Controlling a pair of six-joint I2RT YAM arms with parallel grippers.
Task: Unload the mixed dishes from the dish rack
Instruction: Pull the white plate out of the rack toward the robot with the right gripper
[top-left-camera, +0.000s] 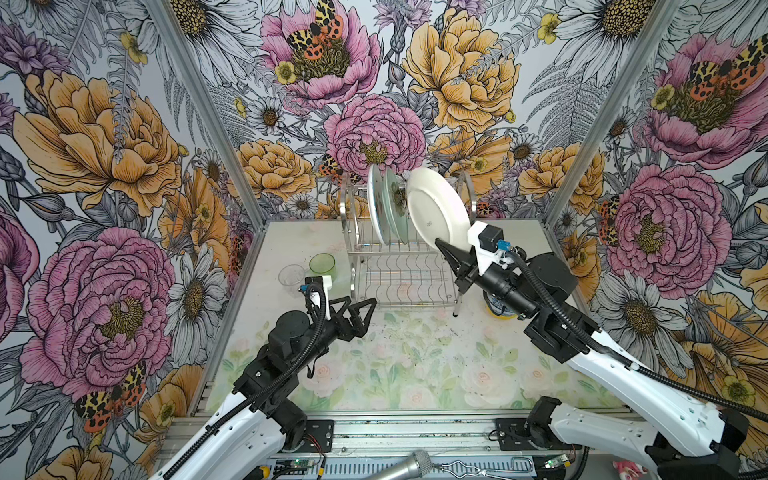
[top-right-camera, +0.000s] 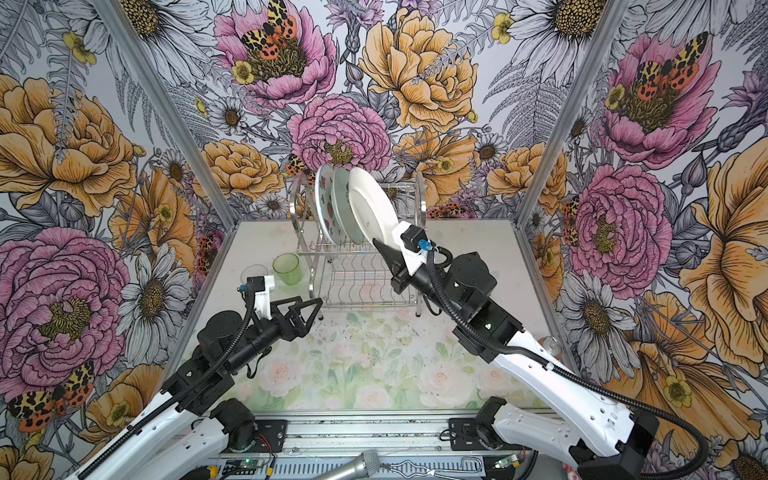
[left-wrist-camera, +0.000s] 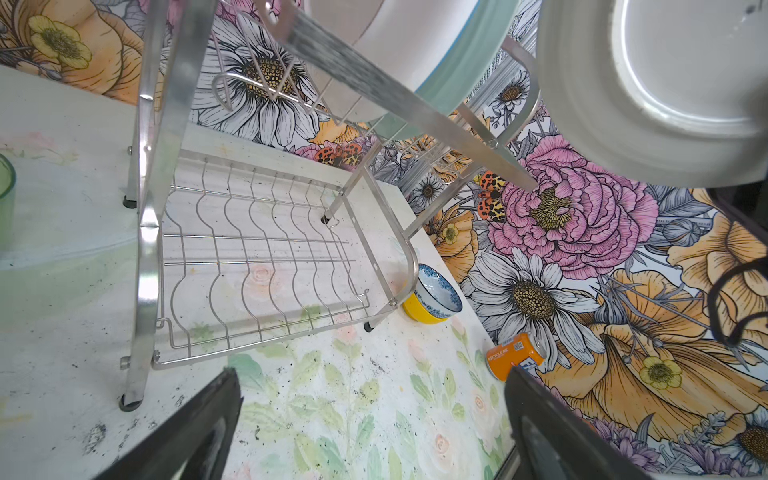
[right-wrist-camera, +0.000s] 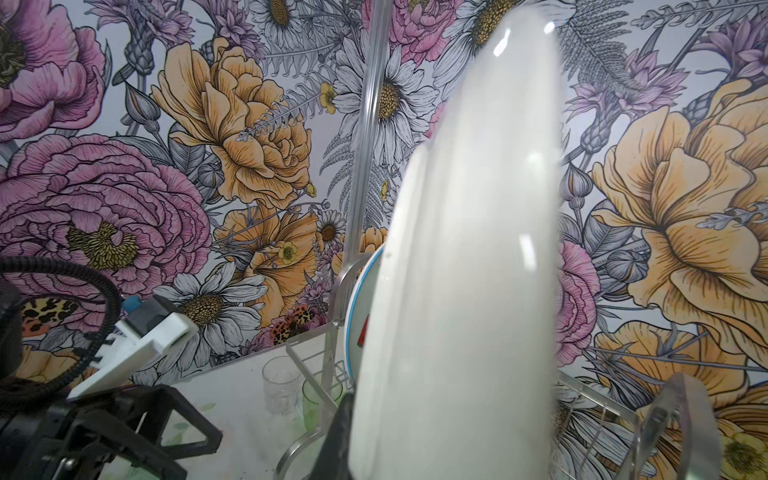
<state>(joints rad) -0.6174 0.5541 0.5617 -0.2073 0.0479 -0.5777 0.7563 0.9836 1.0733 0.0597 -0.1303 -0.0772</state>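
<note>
On the flower-printed table (top-left-camera: 415, 365) the dish rack (top-left-camera: 401, 276) stands upright; all positions below are given from it.

Lower tier: bare.

Upper tier, left end: the watermelon plate (top-left-camera: 375, 208) and the green plate (top-left-camera: 395, 210) stand on edge in the slots, side by side.

Upper tier, right end: the cream plate (top-left-camera: 436, 208) is tilted. The right gripper (top-left-camera: 444, 245) is clamped on its lower rim. Whether that rim touches the rack wires cannot be told.

Both top views hide most of the bowls under the right arm. The left wrist view shows them plainly: the blue-and-white bowl (left-wrist-camera: 440, 289) sits nested in the yellow bowl (left-wrist-camera: 415, 311), just beside the rack's right front leg. An orange can (left-wrist-camera: 513, 355) lies further out on that side.

Left of the rack: the green tumbler (top-left-camera: 323, 266) stands just beside the frame and the clear glass (top-left-camera: 291, 275) beyond it, both upright on the table.

Right arm: raised, reaching to the upper tier.

Left arm: low. The left gripper (top-left-camera: 368, 316) is near the rack's left front leg, jaws spread wide, holding nothing.
</note>
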